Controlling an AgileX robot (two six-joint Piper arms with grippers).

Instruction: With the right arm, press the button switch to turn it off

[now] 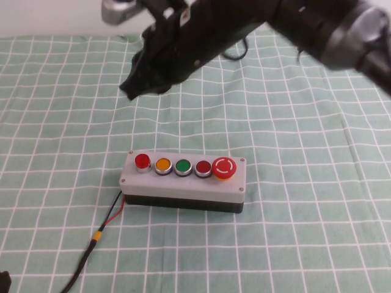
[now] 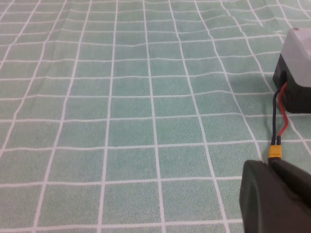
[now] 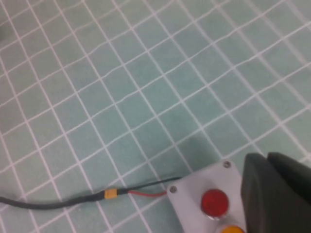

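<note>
The grey button box (image 1: 183,183) lies mid-table with a five-button row. The button switch (image 1: 142,162), small, round and bright red with a silver ring, is the row's left end; it also shows in the right wrist view (image 3: 215,202). The right arm reaches in from the upper right. My right gripper (image 1: 130,90) hangs in the air behind and above the box's left end, fingers together, not touching the button; in its wrist view the gripper (image 3: 267,160) sits beside the button. My left gripper (image 2: 269,165) is shut and empty, low by the box's cable.
The row continues with a yellow button (image 1: 163,165), a green button (image 1: 182,166), a darker red button (image 1: 203,167) and a big red mushroom button (image 1: 223,168). A red-and-black cable (image 1: 101,229) with an orange connector (image 2: 275,153) runs from the box's left end over the green checked cloth (image 1: 305,232).
</note>
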